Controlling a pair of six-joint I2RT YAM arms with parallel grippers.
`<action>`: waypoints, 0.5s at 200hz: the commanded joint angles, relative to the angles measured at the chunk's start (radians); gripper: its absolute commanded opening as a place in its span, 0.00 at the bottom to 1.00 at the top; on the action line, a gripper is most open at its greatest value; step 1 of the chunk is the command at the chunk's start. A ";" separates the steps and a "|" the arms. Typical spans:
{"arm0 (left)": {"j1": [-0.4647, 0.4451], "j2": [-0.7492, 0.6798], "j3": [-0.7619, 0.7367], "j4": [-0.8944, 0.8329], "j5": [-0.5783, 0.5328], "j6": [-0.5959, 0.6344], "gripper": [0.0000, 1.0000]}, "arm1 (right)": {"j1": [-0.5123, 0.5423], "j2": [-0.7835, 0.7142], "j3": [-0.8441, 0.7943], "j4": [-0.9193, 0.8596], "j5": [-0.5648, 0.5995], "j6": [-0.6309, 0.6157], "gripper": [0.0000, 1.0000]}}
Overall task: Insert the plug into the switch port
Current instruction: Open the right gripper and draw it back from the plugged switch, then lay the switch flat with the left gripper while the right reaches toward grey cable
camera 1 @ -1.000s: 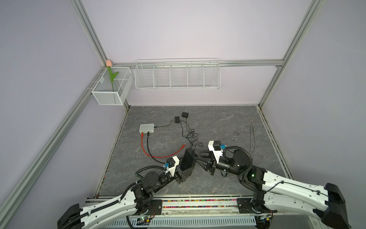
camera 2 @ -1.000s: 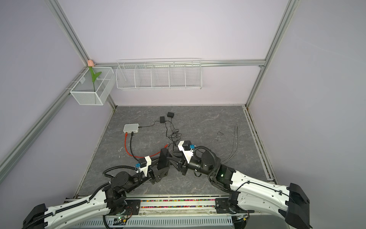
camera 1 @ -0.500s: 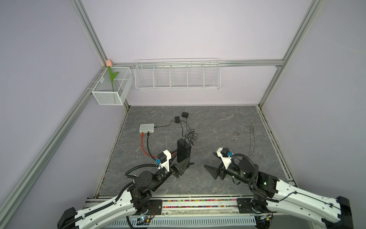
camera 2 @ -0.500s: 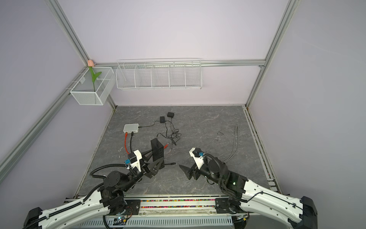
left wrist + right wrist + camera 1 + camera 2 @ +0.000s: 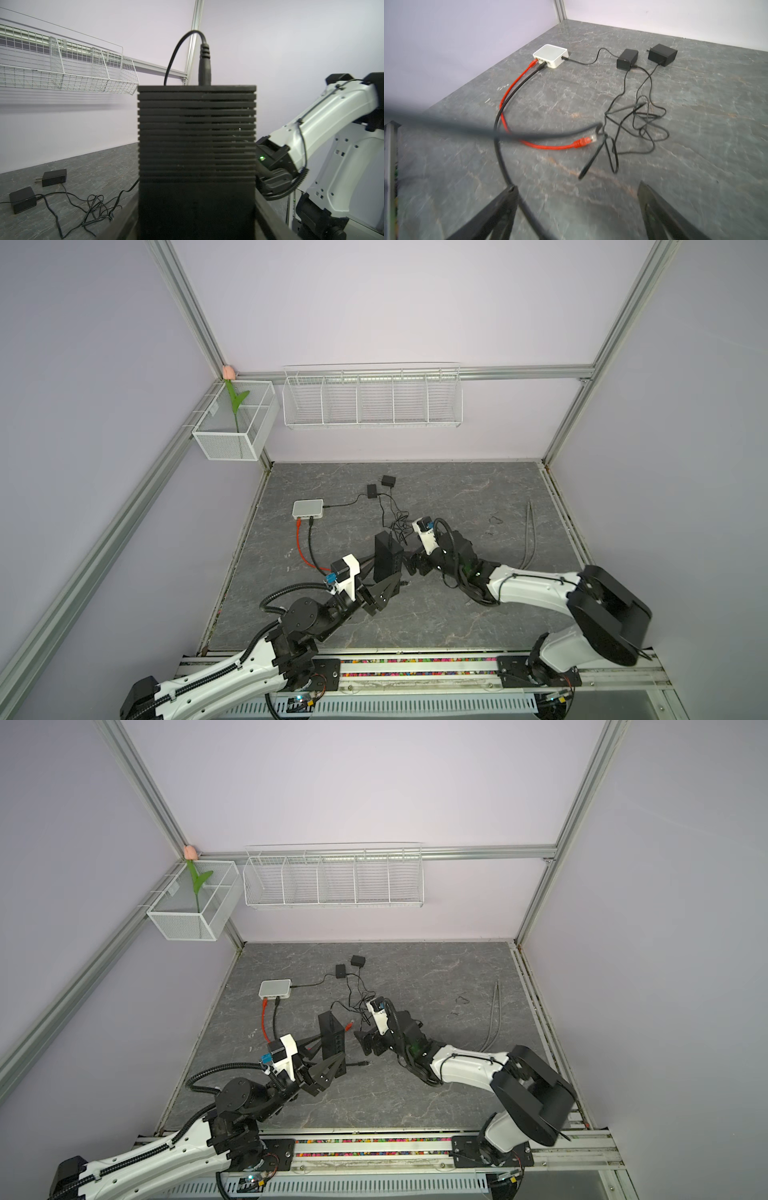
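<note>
Worktop [image 5: 478, 489] open toward right edge; cords [image 5: 397, 520] tangled mid-surface. Left pincer [image 5: 384, 578] clamps black switch [image 5: 386, 551] upright, central. Right pincer [image 5: 577, 193] spread wide, empty, black cable [image 5: 500, 162] passing beside one finger. Black plug [image 5: 365, 1063] lies loose beside switch

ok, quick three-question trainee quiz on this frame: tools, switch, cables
1. True or false: the right tool holds the red plug.
2. What does the left tool grip? A) white box B) black switch C) power adapter
3. Fill in: the red plug lies loose on the ____.
Key: 1 false, its jaws stand open and empty; 2 B; 3 table.
</note>
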 commanded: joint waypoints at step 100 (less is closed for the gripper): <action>0.002 -0.076 -0.011 -0.133 -0.038 -0.091 0.00 | -0.246 0.397 0.611 -0.241 0.120 -0.025 0.27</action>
